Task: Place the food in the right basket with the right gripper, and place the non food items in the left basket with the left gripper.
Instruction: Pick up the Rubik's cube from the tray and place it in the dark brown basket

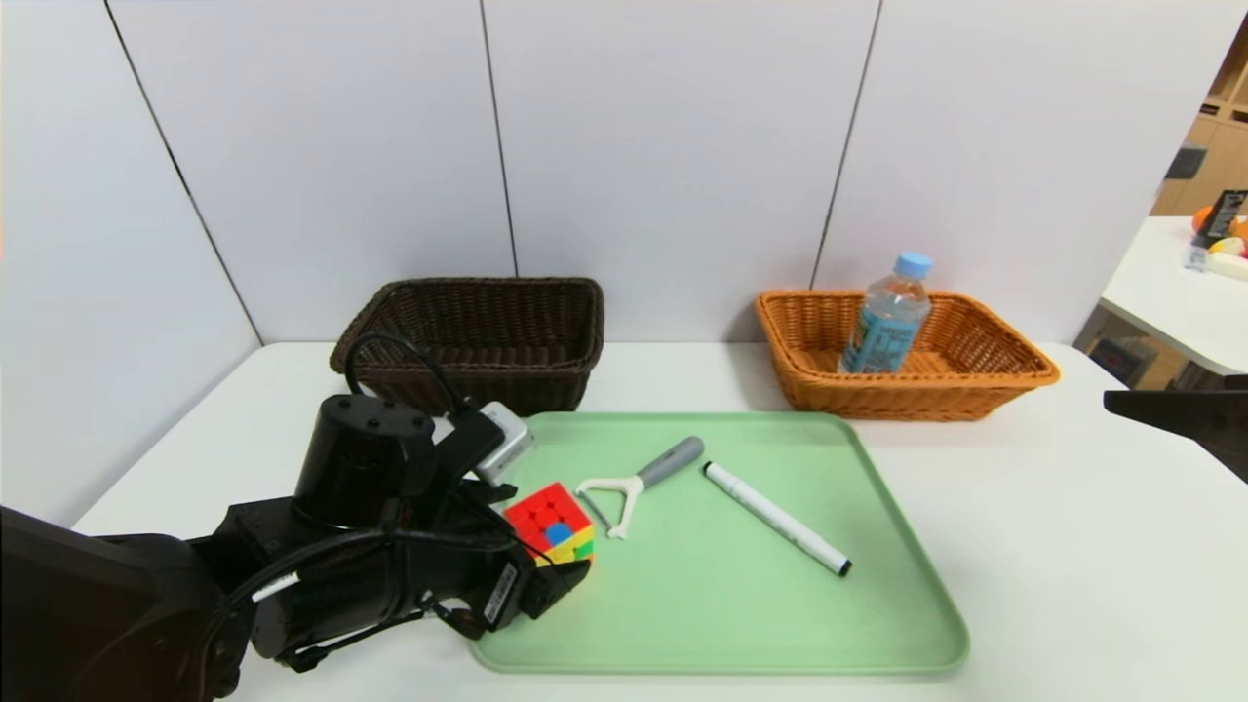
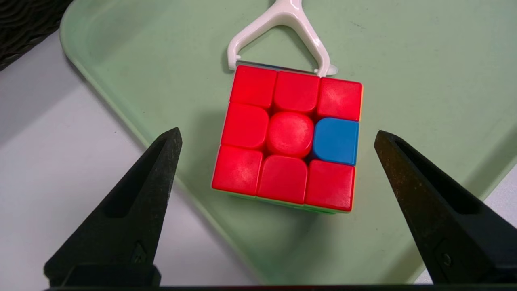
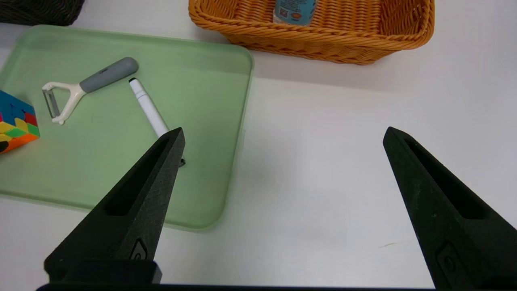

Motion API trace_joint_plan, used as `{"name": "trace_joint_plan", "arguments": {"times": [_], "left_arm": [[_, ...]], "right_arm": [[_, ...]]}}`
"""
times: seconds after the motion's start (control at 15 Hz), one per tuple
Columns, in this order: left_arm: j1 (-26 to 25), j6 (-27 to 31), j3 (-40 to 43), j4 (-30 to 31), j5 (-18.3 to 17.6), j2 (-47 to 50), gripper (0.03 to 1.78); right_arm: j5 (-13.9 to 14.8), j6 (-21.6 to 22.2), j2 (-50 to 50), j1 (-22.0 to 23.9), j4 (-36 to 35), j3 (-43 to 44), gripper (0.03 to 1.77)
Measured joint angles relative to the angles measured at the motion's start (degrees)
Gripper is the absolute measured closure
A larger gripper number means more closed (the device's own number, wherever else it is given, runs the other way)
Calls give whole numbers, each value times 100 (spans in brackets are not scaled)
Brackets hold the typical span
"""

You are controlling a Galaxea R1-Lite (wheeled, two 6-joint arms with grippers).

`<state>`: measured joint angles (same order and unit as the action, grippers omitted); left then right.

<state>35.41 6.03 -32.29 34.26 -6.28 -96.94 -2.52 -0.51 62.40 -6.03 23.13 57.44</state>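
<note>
Left gripper (image 2: 276,135) spread wide, hanging over the multicoloured puzzle cube (image 2: 288,139), one black finger either side, no contact. Cube sits near the left edge of the pale green plastic tray (image 1: 877,604), just short of the blade end of the white Y-shaped peeler with grey handle (image 1: 639,480). Peeler's long axis runs diagonal, handle toward the far right. Slim white marker with black tip (image 1: 777,518) lies diagonal the other way, tip toward the near right; open tray all round it.

Clear plastic water bottle with light blue cap (image 1: 889,317) stands upright in the orange-tan wicker basket (image 1: 985,385). Dark brown wicker basket (image 1: 546,375) sits behind the tray's left corner.

Right gripper (image 3: 282,135) spread, empty, over bare white table (image 3: 323,182) right of the tray. The right wrist view shows the cube-peeler gap.
</note>
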Motion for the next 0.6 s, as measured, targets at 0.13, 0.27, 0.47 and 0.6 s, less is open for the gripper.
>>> {"name": "trace_joint_plan", "arguments": {"times": [0.13,0.27,0.47,0.6], "left_arm": [[0,9,-17,72,5,-63,12],[0,11,-20,132,6,-118,12],[0,16,-17,155,9,-176,12],[0,16,-17,155,9,-190,12]], "right_arm": [[0,0,-28,0,-4,-37,11],[0,2,-44,0,2,-59,11],[-63,0,-55,0,-11,-78,11],[-69,0,-63,0,0,-102,11]]}}
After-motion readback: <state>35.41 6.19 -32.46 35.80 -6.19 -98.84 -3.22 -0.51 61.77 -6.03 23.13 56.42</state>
